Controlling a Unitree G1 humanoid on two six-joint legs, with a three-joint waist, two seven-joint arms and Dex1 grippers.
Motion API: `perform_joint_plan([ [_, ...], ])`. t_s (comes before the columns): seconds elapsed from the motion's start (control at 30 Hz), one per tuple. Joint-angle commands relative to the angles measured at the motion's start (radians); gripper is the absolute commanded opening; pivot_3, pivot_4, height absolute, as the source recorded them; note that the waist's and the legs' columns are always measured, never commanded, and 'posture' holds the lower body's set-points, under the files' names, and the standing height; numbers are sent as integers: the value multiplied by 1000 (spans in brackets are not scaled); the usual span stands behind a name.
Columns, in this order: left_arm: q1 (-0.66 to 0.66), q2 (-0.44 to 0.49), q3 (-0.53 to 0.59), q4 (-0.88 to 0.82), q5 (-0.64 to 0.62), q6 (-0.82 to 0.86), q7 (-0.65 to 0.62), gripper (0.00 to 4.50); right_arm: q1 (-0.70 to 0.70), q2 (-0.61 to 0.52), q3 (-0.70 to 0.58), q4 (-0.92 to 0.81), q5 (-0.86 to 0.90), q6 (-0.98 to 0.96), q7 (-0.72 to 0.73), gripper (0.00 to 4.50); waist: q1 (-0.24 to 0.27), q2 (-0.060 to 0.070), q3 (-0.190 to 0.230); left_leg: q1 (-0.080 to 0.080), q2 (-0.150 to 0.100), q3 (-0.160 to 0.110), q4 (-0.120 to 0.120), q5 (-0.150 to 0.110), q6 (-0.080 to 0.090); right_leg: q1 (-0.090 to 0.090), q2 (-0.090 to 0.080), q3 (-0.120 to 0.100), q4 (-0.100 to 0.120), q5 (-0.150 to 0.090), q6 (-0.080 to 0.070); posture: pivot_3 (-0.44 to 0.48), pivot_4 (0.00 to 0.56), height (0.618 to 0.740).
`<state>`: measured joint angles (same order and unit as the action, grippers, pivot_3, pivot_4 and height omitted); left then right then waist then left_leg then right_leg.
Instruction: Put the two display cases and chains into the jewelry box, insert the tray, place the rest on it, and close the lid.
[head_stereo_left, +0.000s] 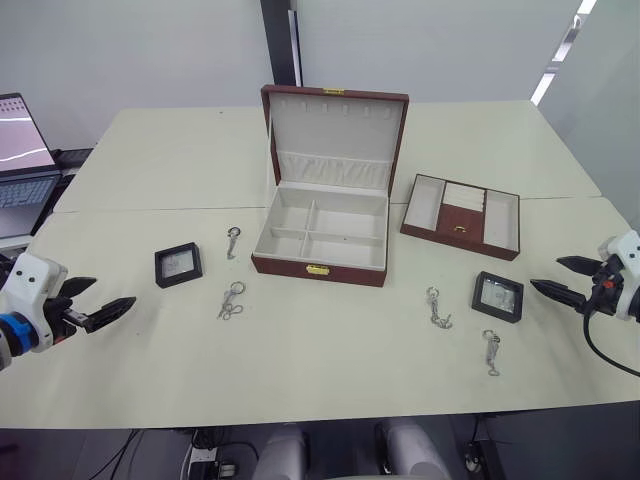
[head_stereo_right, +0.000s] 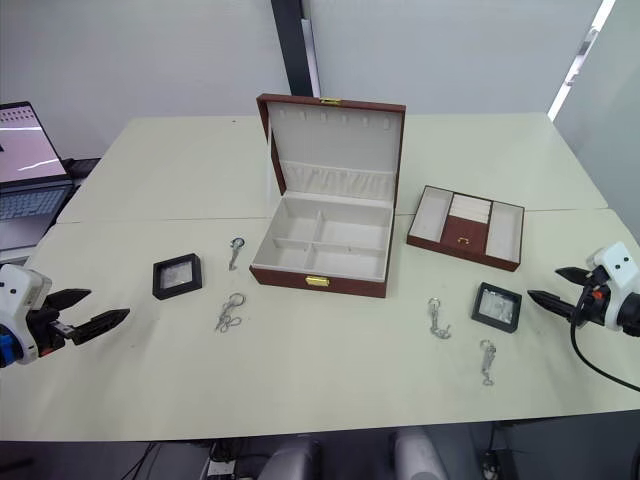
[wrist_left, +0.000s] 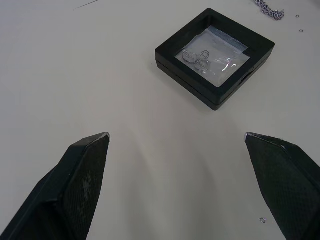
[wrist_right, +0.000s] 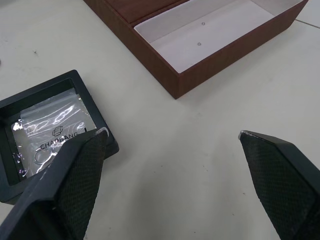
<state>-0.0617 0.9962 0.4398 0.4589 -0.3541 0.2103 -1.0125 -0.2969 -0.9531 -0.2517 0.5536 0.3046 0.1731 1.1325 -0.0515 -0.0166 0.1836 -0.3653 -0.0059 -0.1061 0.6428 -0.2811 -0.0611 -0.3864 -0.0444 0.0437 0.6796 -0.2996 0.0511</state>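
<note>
Largest first: pale cream worktop (head_stereo_left: 330, 350), smooth and matte, carrying everything.

Near the middle, toward the far edge: jewelry box (head_stereo_left: 320, 240), rectangular, reddish-brown wood grain, cream lining split by dividers into compartments, small gold clasp on the front wall. Lid (head_stereo_left: 335, 135) hinged upright at the back, cream inside with a gathered pocket.

Beside the box toward the right edge, apart from it: tray (head_stereo_left: 461, 216), shallow, same wood grain, cream compartments flanking a brown centre panel with a tiny gold handle.

Toward the left edge: left display case (head_stereo_left: 178, 265), flat and square, black frame around a clear window. Toward the right edge: right display case (head_stereo_left: 497, 296), same build, tilted a little.

Four thin silvery chains lying loose: one (head_stereo_left: 233, 241) just off the box's front left corner, one (head_stereo_left: 231, 301) nearer the front edge, one (head_stereo_left: 438, 308) left of the right case, one (head_stereo_left: 491, 352) nearest the front edge.

Left gripper (head_stereo_left: 100, 300) at the left edge, fingers spread wide, empty, touching nothing. Right gripper (head_stereo_left: 560, 280) at the right edge, likewise wide apart and empty.

Seen from the left wrist alone: small plastic packet with rings inside the left case. From the right wrist: printed packet in the right case, plus a tray corner.
</note>
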Motion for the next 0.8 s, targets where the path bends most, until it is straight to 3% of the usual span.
perform_joint_plan([
  [0.03, 2, 4, 23, -19, -3, -16, 3, 4487, -17, -20, -29, -7, 6, -16, 0, 4465, 0, 0, 0, 0, 0, 0, 0, 0, 0, 0, 0, 0, 0, 0, 0, 0, 150, 740],
  [0.8, -2, 5, 19, 24, 20, -56, 10, 4487, -19, -17, -37, 2, 3, -31, -10, 4465, -2, 0, 0, 0, 0, 0, 0, 0, 0, 0, 0, 0, 1, 0, 0, 0, 150, 740],
])
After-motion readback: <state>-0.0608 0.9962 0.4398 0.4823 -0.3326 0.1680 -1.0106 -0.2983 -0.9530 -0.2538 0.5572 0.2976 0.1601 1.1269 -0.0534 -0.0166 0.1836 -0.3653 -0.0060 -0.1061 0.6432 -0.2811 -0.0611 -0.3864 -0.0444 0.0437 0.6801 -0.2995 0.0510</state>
